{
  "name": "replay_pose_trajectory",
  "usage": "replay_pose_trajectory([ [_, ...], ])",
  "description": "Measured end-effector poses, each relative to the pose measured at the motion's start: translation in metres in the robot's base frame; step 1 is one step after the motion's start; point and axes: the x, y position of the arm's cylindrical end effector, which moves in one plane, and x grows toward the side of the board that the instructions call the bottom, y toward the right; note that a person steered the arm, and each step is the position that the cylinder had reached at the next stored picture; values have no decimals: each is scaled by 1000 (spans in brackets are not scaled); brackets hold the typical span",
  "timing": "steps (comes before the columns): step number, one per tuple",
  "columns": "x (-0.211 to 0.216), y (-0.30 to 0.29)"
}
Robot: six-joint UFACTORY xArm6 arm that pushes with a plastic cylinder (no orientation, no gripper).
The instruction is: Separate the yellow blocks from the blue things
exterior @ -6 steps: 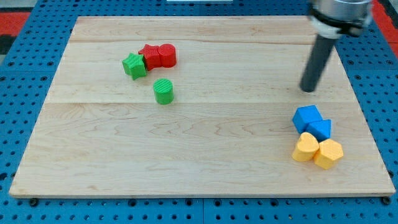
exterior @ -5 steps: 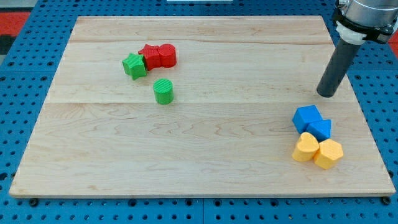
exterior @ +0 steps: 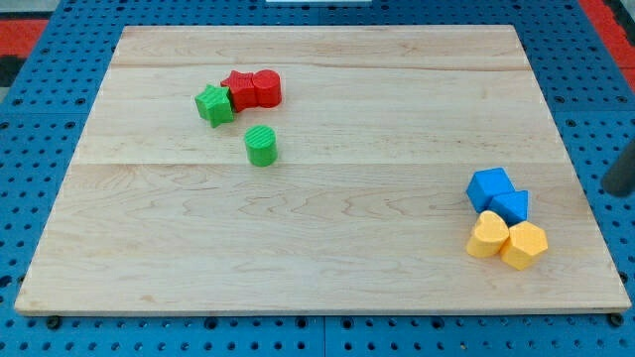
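**Four task blocks bunched at the board's lower right, rod at the far right edge**

Four blocks make up the cluster that matters, and they sit packed together near the view's bottom right corner of the wooden board (exterior: 317,248). Uppermost is the blue cube (exterior: 490,186), and the second blue block (exterior: 511,206), whose shape I cannot make out beyond its angled faces, touches it just below and to the view's right. Directly under the blues lie the two yellows: the yellow block on the left (exterior: 486,236), rounded at the top, and the yellow hexagonal block (exterior: 525,244) pressed against its right side. Yellow touches blue along the seam between the two rows, so the colours are not yet parted.

My tip (exterior: 620,189) shows only as a short dark stub cut off by the view's right edge, beyond the board's side and over the blue pegboard (exterior: 40,119). It stands to the view's right of the blue pair, roughly level with the blue cube, apart from every block and touching none. It is a plain rod with nothing held and no jaws to set wide or narrow.

Well apart, in the view's upper left, the other four blocks gather. The green star-shaped block (exterior: 214,103) touches the red star-like block (exterior: 238,89), which in turn abuts the red cylinder (exterior: 267,88). The green cylinder (exterior: 261,146) stands alone just below them.
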Motion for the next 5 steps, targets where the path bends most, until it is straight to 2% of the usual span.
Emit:
replay_pose_trajectory([
  [1,40,1],
  [3,26,-105],
  [4,40,-50],
  [5,41,-120],
])
